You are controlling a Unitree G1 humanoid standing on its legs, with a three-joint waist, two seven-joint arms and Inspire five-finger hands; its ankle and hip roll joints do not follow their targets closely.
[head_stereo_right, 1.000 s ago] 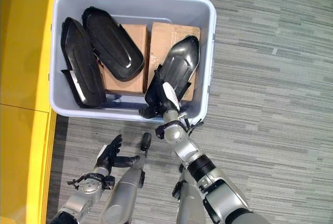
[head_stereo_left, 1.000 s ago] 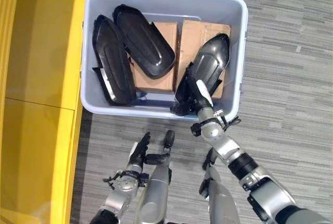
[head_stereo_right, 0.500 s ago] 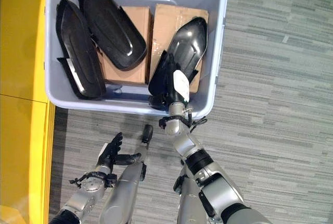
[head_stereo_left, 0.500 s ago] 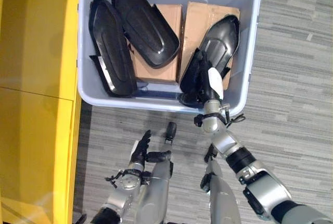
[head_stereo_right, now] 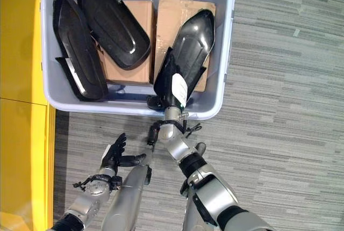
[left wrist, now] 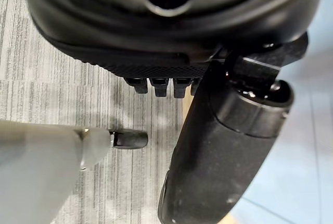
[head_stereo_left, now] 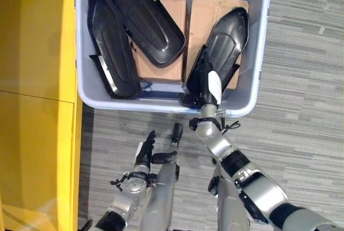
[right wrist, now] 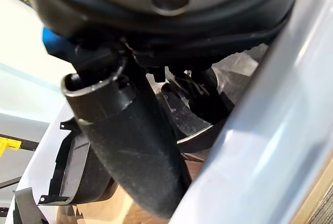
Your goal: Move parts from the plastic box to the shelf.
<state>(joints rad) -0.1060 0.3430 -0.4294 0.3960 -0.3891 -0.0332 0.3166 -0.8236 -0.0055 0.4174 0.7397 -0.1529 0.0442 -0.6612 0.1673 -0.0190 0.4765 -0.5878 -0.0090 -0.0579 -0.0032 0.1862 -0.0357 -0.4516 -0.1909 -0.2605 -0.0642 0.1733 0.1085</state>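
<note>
Yellow shelf point(head_stereo_left: 32, 80) at 9 o'clock, unloaded. Plastic box point(head_stereo_left: 258, 53) has shifted higher in view: camera moved. Right hand point(head_stereo_left: 207, 83) has pushed deeper onto the 3 o'clock glossy black part point(head_stereo_left: 226, 37); grip hidden, cannot tell. Lift pending. Left hand point(head_stereo_left: 146, 156) relaxed, empty.

I see my right hand point(head_stereo_left: 207, 83) inside the plastic box point(head_stereo_left: 257, 70), on the near end of the rightmost black part point(head_stereo_left: 226, 40). Two more parts point(head_stereo_left: 110, 53) lie over cardboard boxes point(head_stereo_left: 207, 13). My left hand point(head_stereo_left: 146, 153) hangs above the floor point(head_stereo_left: 301, 80), fingers relaxed.
</note>
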